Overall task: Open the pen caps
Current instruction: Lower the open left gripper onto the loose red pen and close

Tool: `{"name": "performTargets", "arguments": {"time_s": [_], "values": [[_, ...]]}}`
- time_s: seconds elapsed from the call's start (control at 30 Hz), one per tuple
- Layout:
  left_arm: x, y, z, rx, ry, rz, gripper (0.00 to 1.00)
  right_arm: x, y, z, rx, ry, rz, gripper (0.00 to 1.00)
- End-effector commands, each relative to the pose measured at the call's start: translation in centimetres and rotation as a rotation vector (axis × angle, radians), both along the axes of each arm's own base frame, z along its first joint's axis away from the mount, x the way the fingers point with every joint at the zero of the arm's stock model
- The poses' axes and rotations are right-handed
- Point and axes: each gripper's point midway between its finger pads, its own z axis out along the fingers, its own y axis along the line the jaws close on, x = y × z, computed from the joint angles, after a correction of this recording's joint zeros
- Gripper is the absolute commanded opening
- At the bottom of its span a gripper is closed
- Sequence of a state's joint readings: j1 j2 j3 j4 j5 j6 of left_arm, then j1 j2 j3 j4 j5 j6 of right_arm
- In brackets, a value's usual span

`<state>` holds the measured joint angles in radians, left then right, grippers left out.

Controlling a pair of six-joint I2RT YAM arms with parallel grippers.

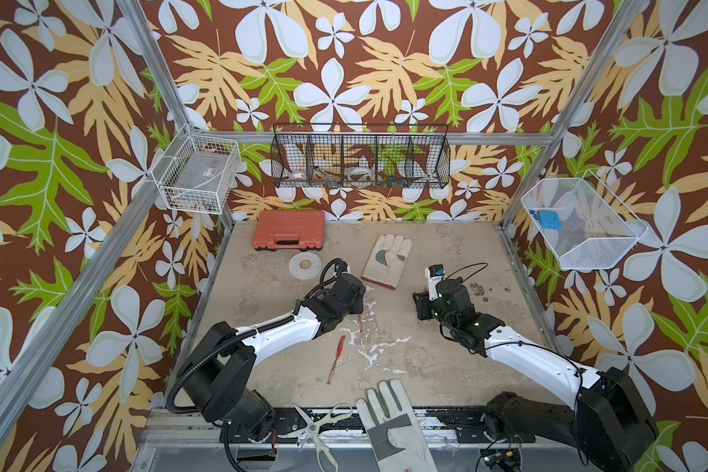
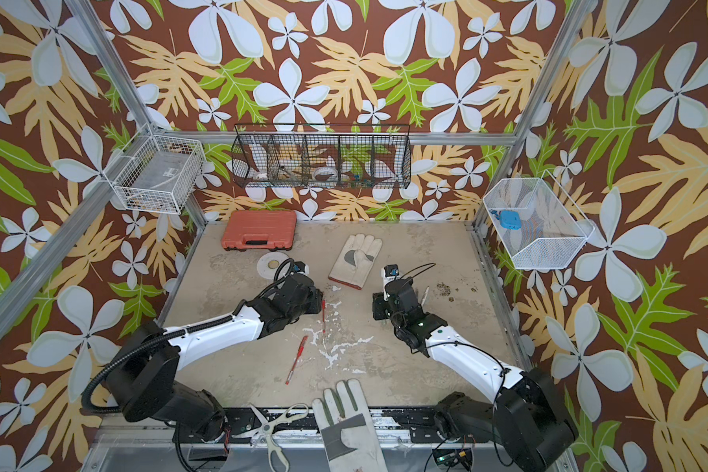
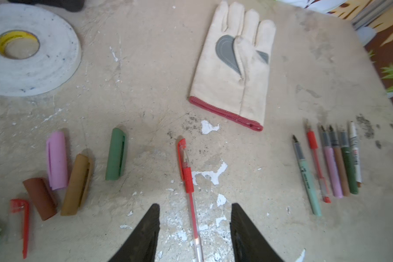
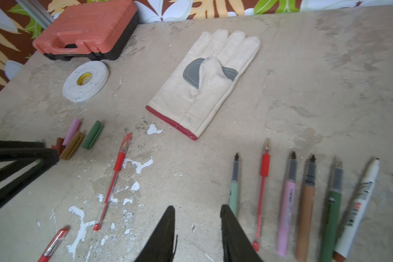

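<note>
The worktop (image 1: 426, 367) is a scuffed beige slab, stained all over and flaking into white chips near the middle. At its near edge, across the metal rail, lie white-handled scissors (image 1: 317, 425) and a grey-patched work glove (image 1: 389, 429). Just beyond them a slim red pen (image 1: 336, 359) lies alone with its cap on.

The left hand (image 3: 195, 211) hovers with its jaws apart. They straddle the clear barrel of a second capped red pen (image 3: 187, 179), with a gap on either side. Beside it sits a cluster of loose caps (image 3: 76, 184): pink, gold, brown, dark green and a thin red one. The left arm hides them in both top views.

The right hand (image 4: 197, 207) is open too and holds nothing. Next to it a tidy row of bare-tipped pens (image 4: 287, 204) lies side by side: mint, red, pink, brownish gold, green and a white marker.

Further back rest a cream canvas glove (image 1: 387, 259) with a red cuff, a flat white tape roll (image 1: 304, 265) and an orange plastic case (image 1: 289, 230). Wire baskets (image 1: 360, 159) hang on the wallpaper (image 1: 344, 61), which is covered in big leaves and flowers.
</note>
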<state>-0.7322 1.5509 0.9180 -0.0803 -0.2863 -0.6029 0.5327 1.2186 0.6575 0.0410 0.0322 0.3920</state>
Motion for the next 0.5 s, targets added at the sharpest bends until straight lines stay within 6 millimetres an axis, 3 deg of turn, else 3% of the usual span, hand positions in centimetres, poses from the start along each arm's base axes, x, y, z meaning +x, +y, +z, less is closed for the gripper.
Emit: {"name": "performTargets", "arguments": {"time_s": [0.0,0.13,0.3,0.47], "values": [[-1.0,0.7,-1.8,0.057,0.068,0.050,0.52,-1.0,3.3,-0.1,0.108,0.053,0.157,0.33],[-0.9,-0.2,-2.4,0.049,0.086,0.048,0.52,-1.7,4.9,-0.9,0.172,0.131,0.235,0.33],[-0.9,-1.2,-4.9,0.076,0.165,0.029,0.45,-1.3,3.6,-0.5,0.175,0.116,0.190,0.33],[-0.8,-0.9,-6.7,0.131,0.201,0.045,0.45,-1.1,2.6,0.0,0.155,0.083,0.156,0.34]]}}
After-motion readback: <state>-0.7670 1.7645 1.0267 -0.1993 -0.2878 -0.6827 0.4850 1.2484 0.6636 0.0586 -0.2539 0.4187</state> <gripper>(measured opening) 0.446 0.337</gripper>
